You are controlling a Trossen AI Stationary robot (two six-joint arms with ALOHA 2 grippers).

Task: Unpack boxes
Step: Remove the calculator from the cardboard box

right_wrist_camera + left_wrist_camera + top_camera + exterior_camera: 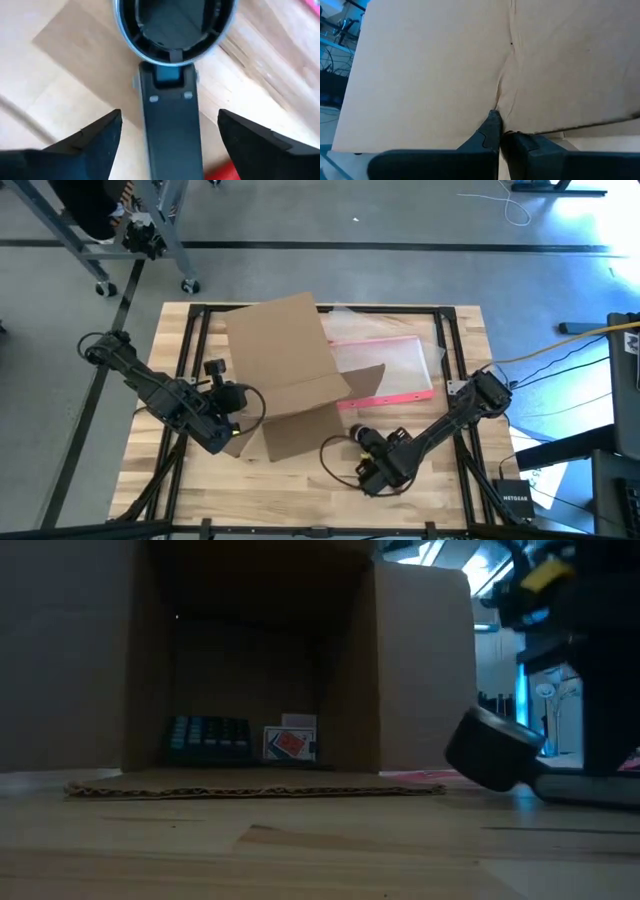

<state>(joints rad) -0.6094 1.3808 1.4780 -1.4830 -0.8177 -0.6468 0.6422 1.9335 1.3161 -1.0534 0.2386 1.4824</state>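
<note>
1. Pale wooden tabletop (300, 480) of butcher-block planks, bounded by a dark metal frame (190, 330); grey floor (400, 220) all around in the high view.
2. Brown cardboard box (285, 370) lying on its side near the middle of the tabletop, slightly left; open mouth facing the near edge, one flap (250, 785) flat on the wood in the low view.
3. Deep inside the box, against its far wall: a dark teal item with rows of buttons (207, 735) and, just right of it, a small card pack with a red mark (291, 743).
4. Clear plastic pouch with a pink-red edge (385, 370) lying flat to the right of the box, touching it.
5. Left claw (501, 131) at the box's near-left corner, nipped tight on the cardboard at a crease.
6. Right claw (167, 132) near the tabletop's near edge, right of the box, spread wide on either side of a black handled object with a round head (172, 55) lying on the wood; fingers apart from it.
7. Beyond the tabletop: wheeled metal stand (140, 240) at far left, yellow cable (560, 345) at right, bright blue light (520, 690) in the room behind.
</note>
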